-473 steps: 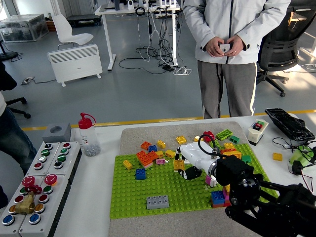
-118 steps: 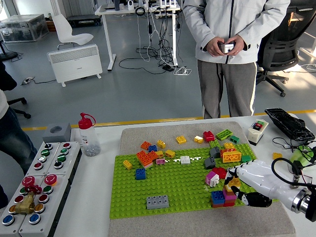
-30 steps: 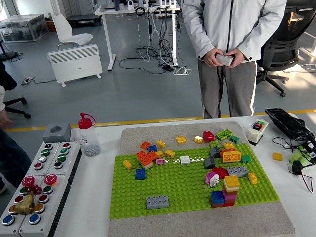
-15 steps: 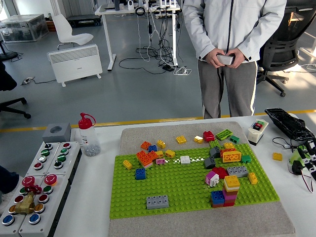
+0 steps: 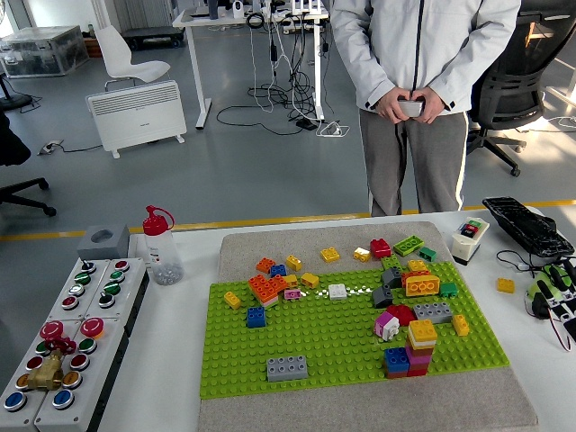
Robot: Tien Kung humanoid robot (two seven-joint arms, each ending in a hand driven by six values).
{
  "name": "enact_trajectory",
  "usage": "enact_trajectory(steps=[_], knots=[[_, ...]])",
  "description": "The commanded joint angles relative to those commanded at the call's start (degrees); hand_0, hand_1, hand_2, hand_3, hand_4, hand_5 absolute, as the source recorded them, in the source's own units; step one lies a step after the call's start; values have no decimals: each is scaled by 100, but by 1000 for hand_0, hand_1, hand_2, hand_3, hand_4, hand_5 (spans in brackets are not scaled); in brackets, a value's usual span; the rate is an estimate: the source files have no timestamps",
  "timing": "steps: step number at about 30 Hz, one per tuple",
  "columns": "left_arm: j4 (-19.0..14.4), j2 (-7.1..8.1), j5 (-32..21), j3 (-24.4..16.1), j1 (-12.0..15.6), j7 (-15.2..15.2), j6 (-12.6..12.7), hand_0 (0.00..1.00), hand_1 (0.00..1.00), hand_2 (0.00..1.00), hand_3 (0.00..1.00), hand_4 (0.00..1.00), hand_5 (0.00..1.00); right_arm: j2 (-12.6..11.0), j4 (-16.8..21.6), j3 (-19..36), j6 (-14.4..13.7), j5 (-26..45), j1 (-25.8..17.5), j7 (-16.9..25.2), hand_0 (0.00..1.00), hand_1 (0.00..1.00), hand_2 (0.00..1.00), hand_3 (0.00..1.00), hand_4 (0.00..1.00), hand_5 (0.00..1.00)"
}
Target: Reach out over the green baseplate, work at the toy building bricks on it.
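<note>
The green baseplate (image 5: 315, 353) lies on a grey mat in the middle of the table. Loose bricks crowd its far half: an orange cluster (image 5: 264, 288), a white brick (image 5: 337, 291), an orange block (image 5: 421, 285). A yellow brick tops a pink and red stack (image 5: 420, 337) beside a blue brick (image 5: 396, 359) at the front right. A grey brick (image 5: 286, 367) stands alone at the front. Only the tip of my right hand (image 5: 563, 290) shows at the right edge, well off the plate. My left hand is out of view.
A person stands at the far side with a small device (image 5: 411, 107) in both hands. A button box (image 5: 72, 333) and a red-capped bottle (image 5: 160, 245) are at the left. A white box (image 5: 469, 238), a black keyboard (image 5: 526, 225) and a green object (image 5: 543, 290) are at the right.
My right arm has drawn back off the plate to the right edge, leaving the yellow brick on the stack. In the last second the hand's tip has barely moved; the bricks have not moved.
</note>
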Motion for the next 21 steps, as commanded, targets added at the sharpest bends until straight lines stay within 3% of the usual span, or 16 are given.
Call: enact_trajectory(steps=[17,18,21], knots=[[0,3,55,-5,47,13,-15,680,698,676,612,354,998,21,50,-43,44,-824,-77,-174,875,816,844,836,624,582],[0,3,62,-7,51,15,-16,679,698,676,612,353,998,25,44,-44,50,-849,-83,-175,871,815,818,792,623,600],[0,0,78,-10,62,18,-18,679,698,676,612,353,998,34,27,-48,69,-894,-100,-176,871,815,818,792,623,600]])
